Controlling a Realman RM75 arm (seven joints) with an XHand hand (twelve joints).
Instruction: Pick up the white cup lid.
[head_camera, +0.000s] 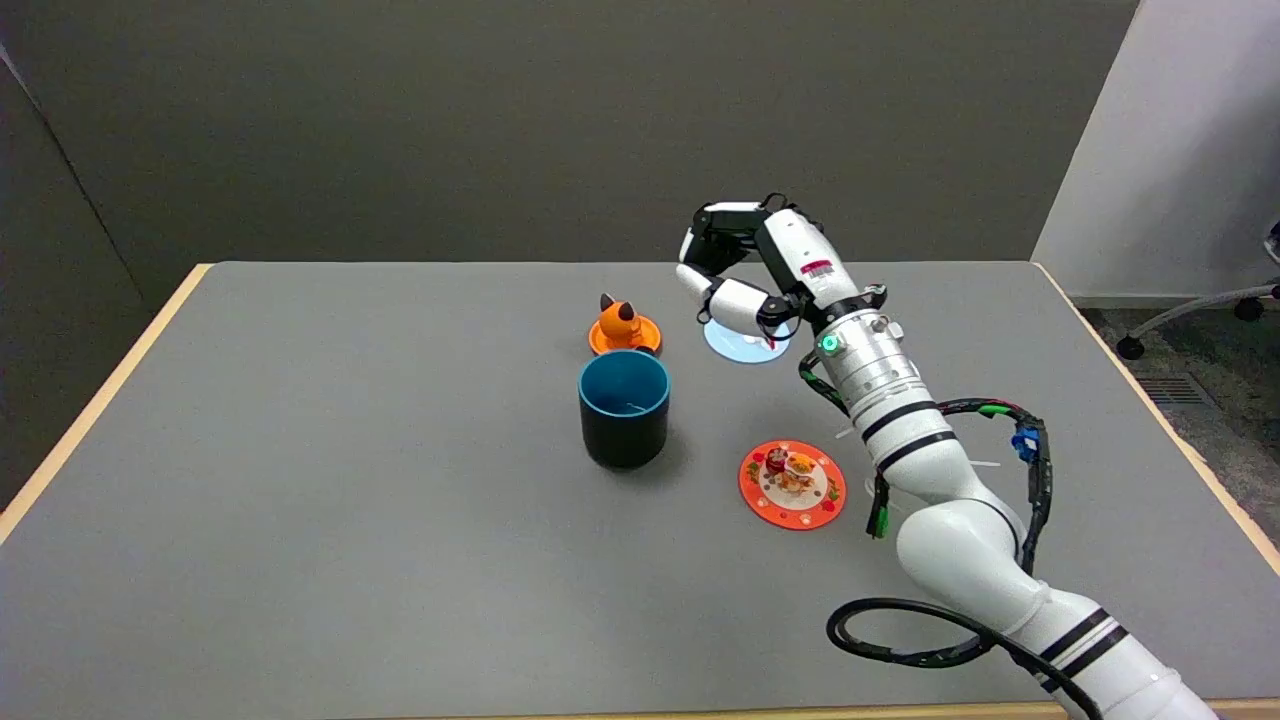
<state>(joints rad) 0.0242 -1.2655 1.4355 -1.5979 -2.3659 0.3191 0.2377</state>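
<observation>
The right hand (740, 265) hangs over the white lid (742, 342) lying flat on the surface (350, 500), fingers curled but apparently grasping nothing.

The blue cup (624, 408) stands upright and open-mouthed near the middle of the grey table (300, 480), and just behind it, almost touching its far rim, sits an orange lid (625, 333) topped with a small cat-like figure. To the right of the cup and farther back lies the white cup lid (742, 343), flat on the table, with the right hand (745, 275) directly over it, fingers curled downward, though whether they touch the lid cannot be told. To the right of the cup and slightly nearer lies a red patterned lid (793, 484), flat, just beside the white right arm (900, 430), which passes above its right edge.
</observation>
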